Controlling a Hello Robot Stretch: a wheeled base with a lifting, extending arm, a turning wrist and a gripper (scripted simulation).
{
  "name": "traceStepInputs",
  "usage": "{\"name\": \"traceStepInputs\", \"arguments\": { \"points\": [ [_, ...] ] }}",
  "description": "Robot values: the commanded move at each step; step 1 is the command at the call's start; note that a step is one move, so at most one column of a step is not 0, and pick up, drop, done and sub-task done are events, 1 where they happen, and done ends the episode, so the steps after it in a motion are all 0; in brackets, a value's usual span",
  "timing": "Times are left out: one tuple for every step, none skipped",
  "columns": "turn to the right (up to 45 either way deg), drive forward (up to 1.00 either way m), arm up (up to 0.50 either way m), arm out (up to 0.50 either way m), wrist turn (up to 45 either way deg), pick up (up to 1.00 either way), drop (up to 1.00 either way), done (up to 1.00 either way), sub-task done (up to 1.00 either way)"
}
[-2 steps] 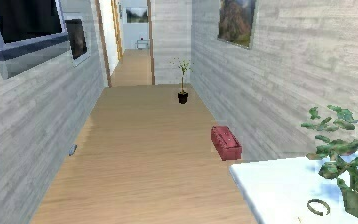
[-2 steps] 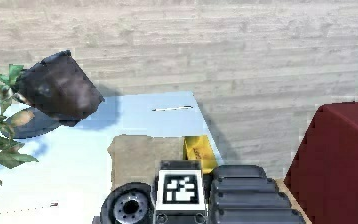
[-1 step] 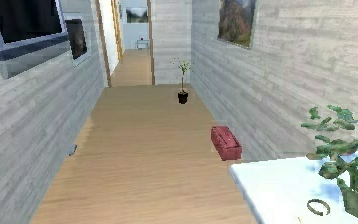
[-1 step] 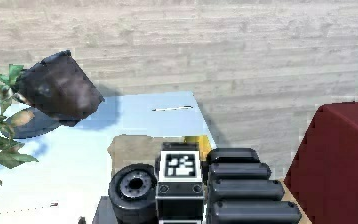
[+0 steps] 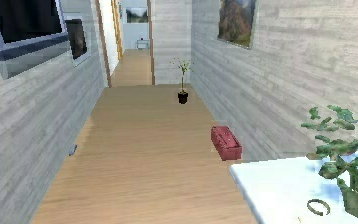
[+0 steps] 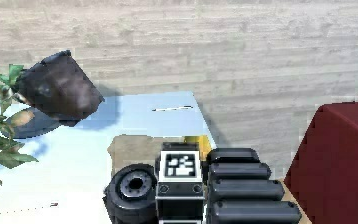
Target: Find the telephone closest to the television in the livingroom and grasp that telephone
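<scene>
Your gripper (image 6: 132, 191) sat low near the table (image 6: 87, 150); couldn't tell jaw state or any hold. Couldn't tell the telephone's place; television (image 5: 27, 30) hung on forward view's left wall. Expect it light, rigid, slick: grip across narrow sides.

home hallway: wall television (image 5: 27, 30), potted plant (image 5: 183, 84), picture (image 5: 237, 20)

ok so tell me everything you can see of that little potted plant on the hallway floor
The small potted plant stands upright on the wooden floor, far ahead in the forward view, close to the grey plank wall on that view's right. It has a small dark pot, a thin straight stem and a few green leaves on top. Only the floor touches it.
</scene>
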Motion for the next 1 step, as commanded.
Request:
{"name": "traceStepInputs", "arguments": {
  "points": [
    [0.0,0.00,0.00,0.00,45.0,0.00,0.00,0.00,0.00]
  ]
}}
